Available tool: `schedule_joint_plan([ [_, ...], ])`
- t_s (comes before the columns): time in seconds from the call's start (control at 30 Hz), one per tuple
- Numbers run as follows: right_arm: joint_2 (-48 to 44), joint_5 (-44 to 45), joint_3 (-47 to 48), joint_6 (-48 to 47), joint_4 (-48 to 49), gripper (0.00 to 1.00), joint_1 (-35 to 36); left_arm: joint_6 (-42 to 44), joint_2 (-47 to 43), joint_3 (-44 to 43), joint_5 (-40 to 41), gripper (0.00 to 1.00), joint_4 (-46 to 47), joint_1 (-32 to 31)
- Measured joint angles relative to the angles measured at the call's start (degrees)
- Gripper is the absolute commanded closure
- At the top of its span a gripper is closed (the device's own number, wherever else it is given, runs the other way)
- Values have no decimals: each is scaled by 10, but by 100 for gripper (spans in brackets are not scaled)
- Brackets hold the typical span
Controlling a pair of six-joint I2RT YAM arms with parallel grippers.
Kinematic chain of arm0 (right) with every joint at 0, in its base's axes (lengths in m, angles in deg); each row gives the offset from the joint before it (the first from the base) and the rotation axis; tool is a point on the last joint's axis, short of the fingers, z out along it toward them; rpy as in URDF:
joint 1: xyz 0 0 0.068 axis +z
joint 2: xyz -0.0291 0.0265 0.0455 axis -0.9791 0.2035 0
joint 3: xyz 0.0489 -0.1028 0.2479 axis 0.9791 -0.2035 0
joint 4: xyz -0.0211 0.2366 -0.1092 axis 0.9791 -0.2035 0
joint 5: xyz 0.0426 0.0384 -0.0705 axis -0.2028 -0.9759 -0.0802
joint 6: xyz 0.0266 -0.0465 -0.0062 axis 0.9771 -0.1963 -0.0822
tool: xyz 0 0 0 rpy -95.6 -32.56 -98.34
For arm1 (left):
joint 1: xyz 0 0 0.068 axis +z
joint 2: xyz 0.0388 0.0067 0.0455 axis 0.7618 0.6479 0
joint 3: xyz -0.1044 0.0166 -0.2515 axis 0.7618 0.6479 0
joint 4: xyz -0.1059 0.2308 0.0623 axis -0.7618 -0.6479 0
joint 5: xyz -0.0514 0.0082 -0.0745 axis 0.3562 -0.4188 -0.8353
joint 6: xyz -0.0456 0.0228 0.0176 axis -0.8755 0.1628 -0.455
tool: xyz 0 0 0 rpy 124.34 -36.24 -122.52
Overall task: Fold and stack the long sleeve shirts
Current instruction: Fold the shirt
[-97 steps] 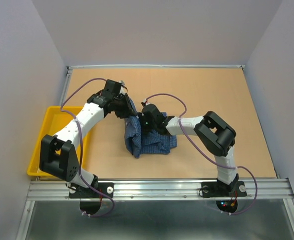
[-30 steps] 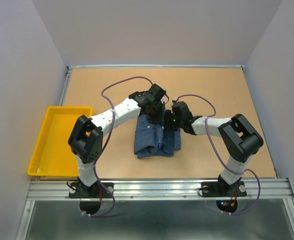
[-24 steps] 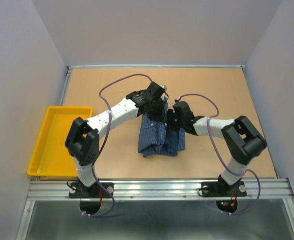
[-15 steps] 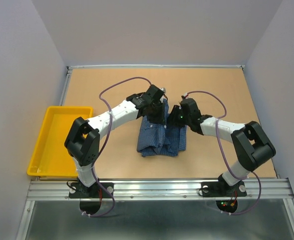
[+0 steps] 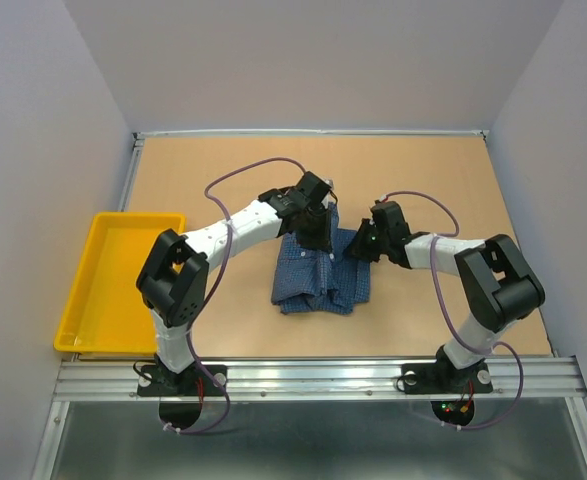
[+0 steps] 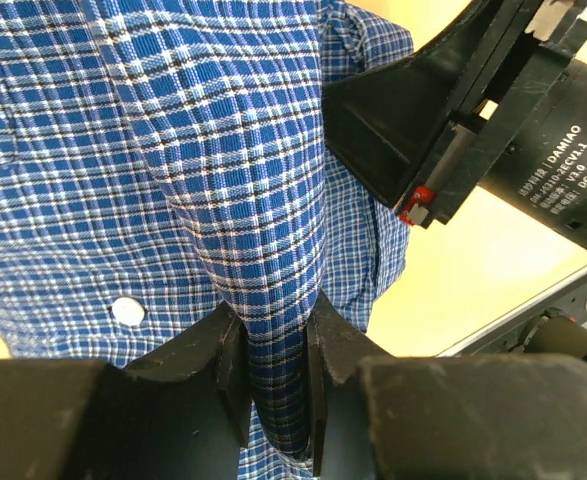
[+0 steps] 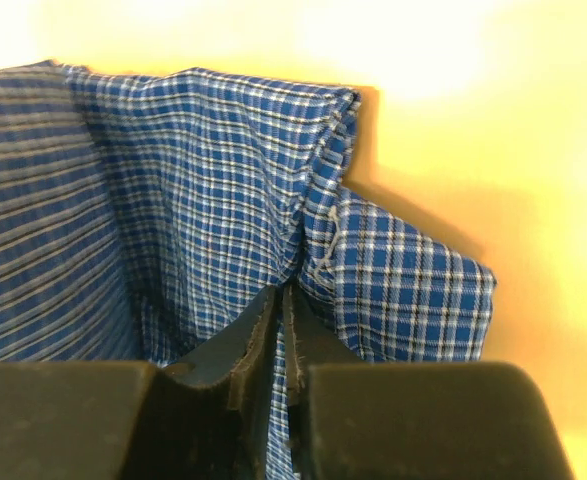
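The shirt is matt woven cloth, the table matt fibreboard, the tray smooth glossy plastic.

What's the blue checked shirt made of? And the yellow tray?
The shirt looks like soft woven cloth, probably cotton: fine threads and floppy folds show. The yellow tray looks like smooth moulded plastic, going by its even colour and rounded corners.

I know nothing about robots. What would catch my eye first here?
A bunched blue checked shirt lies midway on the tan table. Jaws of the left arm pinch a fold of it, and jaws of the right arm pinch cloth right beside. A bright yellow tray sits at the far left.
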Motion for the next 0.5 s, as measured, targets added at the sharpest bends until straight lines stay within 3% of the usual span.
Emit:
schedule_joint_plan([
  [0.2, 12, -16, 0, 3, 21, 90, 0, 0, 25, -14, -1, 87, 0, -3],
  [0.5, 18, -20, 0, 3, 35, 89, 0, 2, 35, -26, -11, 66, 0, -24],
])
